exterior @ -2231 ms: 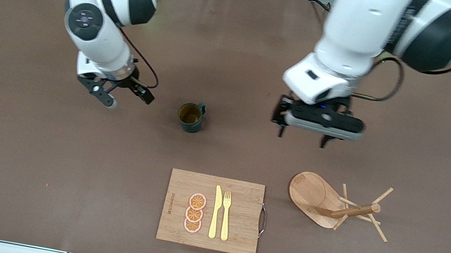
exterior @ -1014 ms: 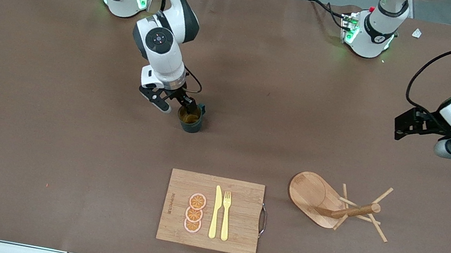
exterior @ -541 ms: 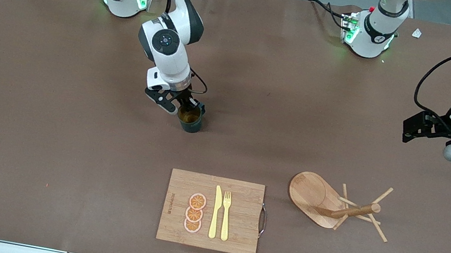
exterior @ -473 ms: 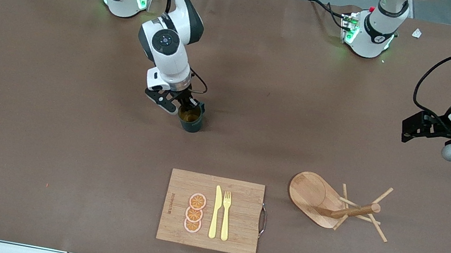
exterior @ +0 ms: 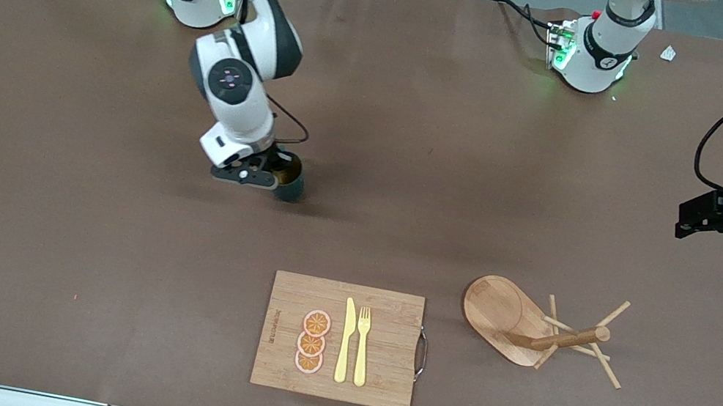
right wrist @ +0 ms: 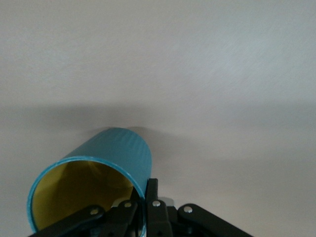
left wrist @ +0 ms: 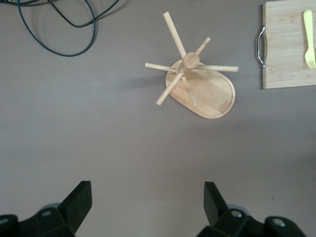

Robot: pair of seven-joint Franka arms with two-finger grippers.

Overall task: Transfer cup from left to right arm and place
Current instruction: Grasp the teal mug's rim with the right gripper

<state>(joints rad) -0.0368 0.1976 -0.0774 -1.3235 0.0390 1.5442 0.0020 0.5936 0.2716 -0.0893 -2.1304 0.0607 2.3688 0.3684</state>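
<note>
- The cup (right wrist: 94, 182) hangs in the right gripper (exterior: 260, 175) over the middle of the table (exterior: 32, 212), tilted, its long axis leaning and its mouth turned toward the wrist camera.
- Right fingers (right wrist: 155, 212) pinch the rim, one inside and one outside.
- The left gripper (left wrist: 148, 207) waits with jaws spread wide, empty, over the left arm's end near the wooden rack (exterior: 533, 326).
</note>
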